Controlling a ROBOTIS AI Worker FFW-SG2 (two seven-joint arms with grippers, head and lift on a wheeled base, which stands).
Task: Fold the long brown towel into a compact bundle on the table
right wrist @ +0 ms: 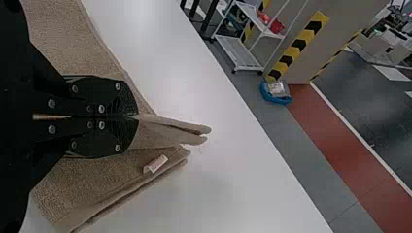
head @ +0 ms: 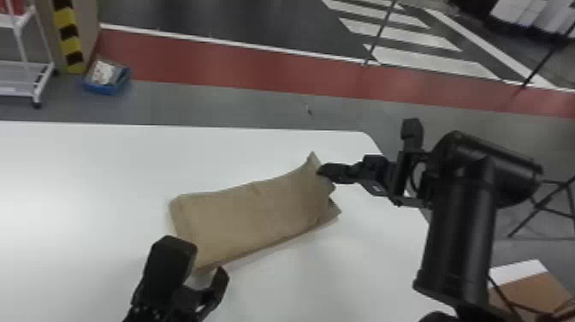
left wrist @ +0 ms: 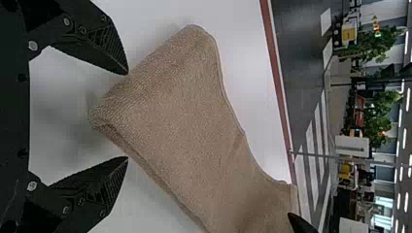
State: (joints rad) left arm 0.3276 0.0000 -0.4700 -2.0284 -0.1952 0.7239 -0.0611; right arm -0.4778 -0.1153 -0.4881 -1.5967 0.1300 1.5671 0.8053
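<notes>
The brown towel (head: 252, 214) lies folded in layers on the white table, its right end lifted to a peak. At that end my right gripper (head: 321, 171) is shut on the towel; in the right wrist view the right gripper (right wrist: 136, 116) pinches upper layers of the towel (right wrist: 102, 179), with a small tag below. My left gripper (head: 209, 257) stands open at the towel's near left corner. In the left wrist view the left gripper (left wrist: 127, 115) has its fingers apart, with a folded corner of the towel (left wrist: 175, 111) close before the gap.
The white table (head: 85, 171) extends left of the towel, and its rounded far right corner lies near the right arm. On the floor beyond are a blue bin (head: 107, 81) and a white cart (head: 25, 77). A cardboard box (head: 530, 287) sits at the lower right.
</notes>
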